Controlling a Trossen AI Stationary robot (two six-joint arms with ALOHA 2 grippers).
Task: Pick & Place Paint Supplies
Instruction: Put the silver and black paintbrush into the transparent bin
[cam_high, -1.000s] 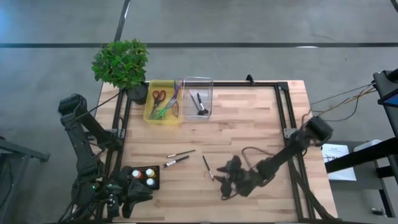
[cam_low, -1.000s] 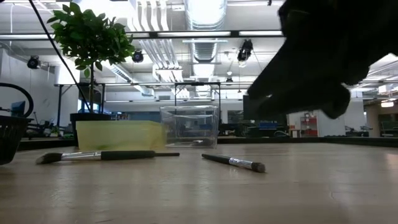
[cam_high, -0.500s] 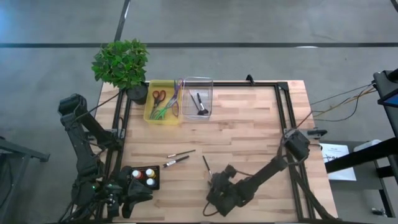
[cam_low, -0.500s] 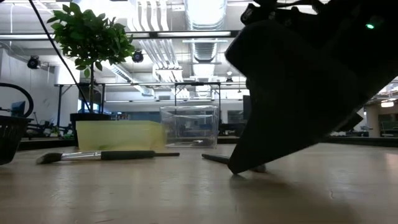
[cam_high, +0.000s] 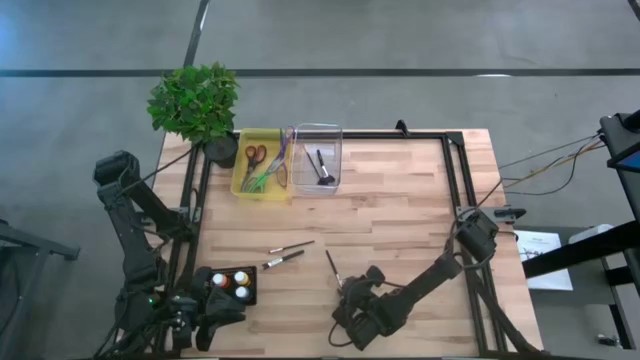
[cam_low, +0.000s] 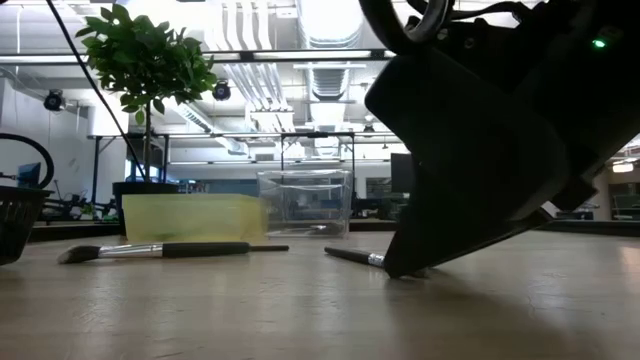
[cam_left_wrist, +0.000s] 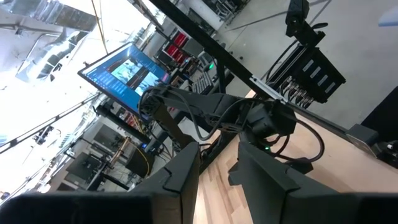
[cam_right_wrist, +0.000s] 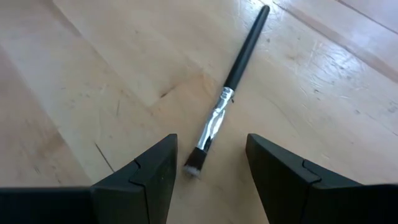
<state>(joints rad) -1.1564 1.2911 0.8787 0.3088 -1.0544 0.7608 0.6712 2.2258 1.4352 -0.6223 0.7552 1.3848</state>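
A thin dark-handled paintbrush (cam_right_wrist: 224, 93) lies flat on the wooden table (cam_high: 400, 200). Its bristle tip (cam_right_wrist: 193, 167) points toward my right gripper (cam_right_wrist: 211, 142). That gripper is open and slants down, one finger on each side of the bristle end, touching nothing; the high view shows it (cam_high: 345, 296) near the table's front edge. Two more brushes (cam_high: 291, 246) (cam_high: 283, 260) lie to the left. Paint bottles (cam_high: 232, 283) stand in a black holder at the front left corner. Beside them my left gripper (cam_high: 222, 308) waits open, level and holding nothing.
A yellow bin (cam_high: 262, 163) with scissors and a clear bin (cam_high: 318, 158) holding a brush stand at the far edge. A potted plant (cam_high: 195, 105) is at the far left corner. A black frame (cam_high: 455, 170) borders the table's right side.
My right gripper has come almost straight down, tipping from nearly level to a downward slant. Its fingers now straddle the bristle end of the brush. The brush has stayed where it lay.
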